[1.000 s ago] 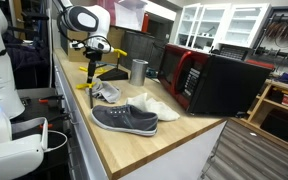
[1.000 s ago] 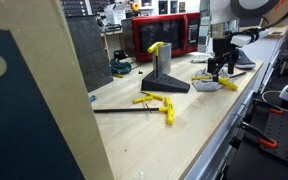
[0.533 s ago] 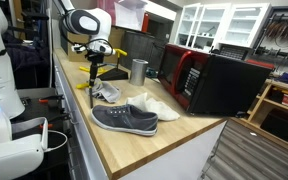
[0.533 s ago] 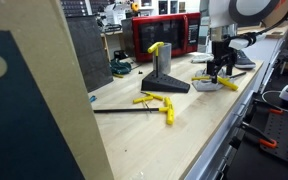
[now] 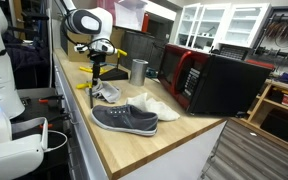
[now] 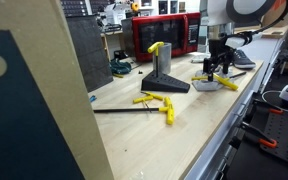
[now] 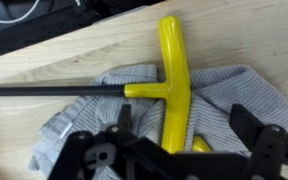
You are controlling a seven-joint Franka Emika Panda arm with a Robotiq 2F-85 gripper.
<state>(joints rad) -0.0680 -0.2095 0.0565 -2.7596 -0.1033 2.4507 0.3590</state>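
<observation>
In the wrist view the gripper [image 7: 181, 140] covers the lower end of the yellow T-handle hex key [image 7: 174, 70] and the near edge of the grey knit cloth [image 7: 229, 100], perhaps a sock. In the first exterior view its fingertips are hard to make out.

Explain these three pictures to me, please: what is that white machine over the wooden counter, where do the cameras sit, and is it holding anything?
The white machine is a robot arm with a two-fingered gripper at its end. Two pictures come from cameras standing away from the robot, looking at the wooden counter from different spots. The third comes from a camera on the wrist, looking down past the gripper. On the counter are a grey shoe, a metal cup, a red microwave and other yellow tools. Right under the gripper, a yellow T-handle tool lies on a grey cloth. The jaws stand open above it, and nothing is held.
</observation>
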